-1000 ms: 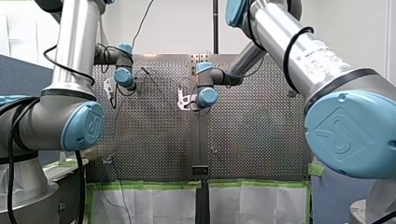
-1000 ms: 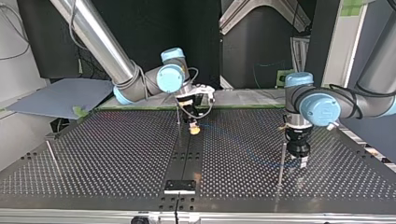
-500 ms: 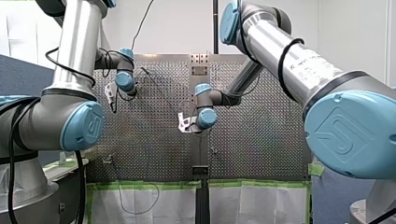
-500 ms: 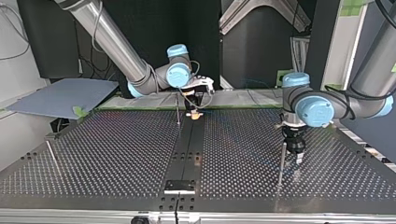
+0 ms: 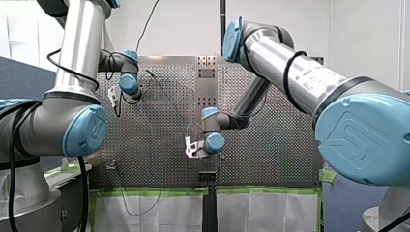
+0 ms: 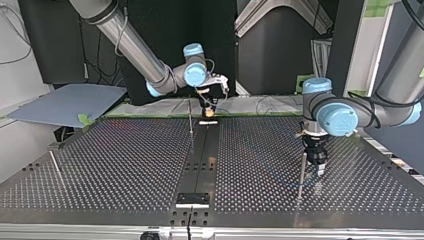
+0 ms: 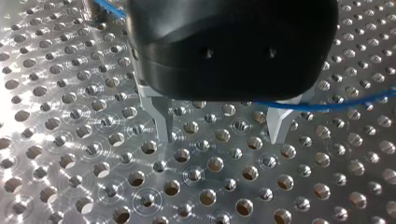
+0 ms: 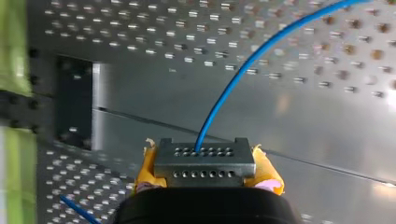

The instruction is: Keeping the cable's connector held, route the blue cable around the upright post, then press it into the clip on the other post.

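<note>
Clamping the connector (image 8: 205,163), the right gripper (image 6: 208,114) had pulled back, likely drawing the blue cable (image 8: 243,70) toward the post (image 6: 301,175); the left gripper (image 7: 217,123) gaped.

Cable routing in progress: the grey metal connector (image 8: 205,161), a flat block with two rows of small holes, is clamped between the yellow pads of my right gripper (image 8: 205,175) above the table's (image 8: 140,28) smooth centre strip. The blue cable (image 8: 243,65) leaves the connector's top face and curves away over the perforated surface. Further along, a stretch of it passes one metal finger (image 7: 280,123) of my left gripper (image 7: 220,138) (those fingers stand apart, around nothing). In the top view a thin upright post (image 6: 190,117) stands just beside the connector. A second post (image 6: 301,172) stands close by my left gripper. The clip is too small to make out.
</note>
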Controlling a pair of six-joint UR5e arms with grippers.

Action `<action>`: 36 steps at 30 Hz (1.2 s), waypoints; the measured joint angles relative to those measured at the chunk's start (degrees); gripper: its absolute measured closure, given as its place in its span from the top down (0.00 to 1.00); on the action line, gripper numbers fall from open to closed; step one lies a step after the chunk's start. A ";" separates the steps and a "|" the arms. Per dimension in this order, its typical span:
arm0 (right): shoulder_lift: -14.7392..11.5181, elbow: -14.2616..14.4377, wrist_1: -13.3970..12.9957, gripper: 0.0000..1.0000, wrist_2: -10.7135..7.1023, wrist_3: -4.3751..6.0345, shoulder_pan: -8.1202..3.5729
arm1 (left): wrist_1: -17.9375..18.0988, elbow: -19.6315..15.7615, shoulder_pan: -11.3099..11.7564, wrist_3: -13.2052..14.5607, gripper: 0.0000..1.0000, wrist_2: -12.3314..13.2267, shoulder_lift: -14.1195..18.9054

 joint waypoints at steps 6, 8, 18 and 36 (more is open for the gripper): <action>1.50 1.31 -2.59 0.00 0.21 0.49 0.00 | -0.04 0.00 -0.02 0.01 1.00 -0.08 0.00; 1.59 1.79 -3.32 0.00 0.30 0.62 -0.05 | -0.07 0.00 -0.06 0.01 1.00 -0.09 0.00; 1.76 4.15 -6.51 0.00 0.21 0.97 -0.56 | -0.10 0.00 -0.17 0.09 1.00 -0.13 0.01; 5.23 8.65 -14.20 0.00 0.27 2.57 -1.83 | -0.44 0.00 -0.20 0.73 1.00 -0.62 0.02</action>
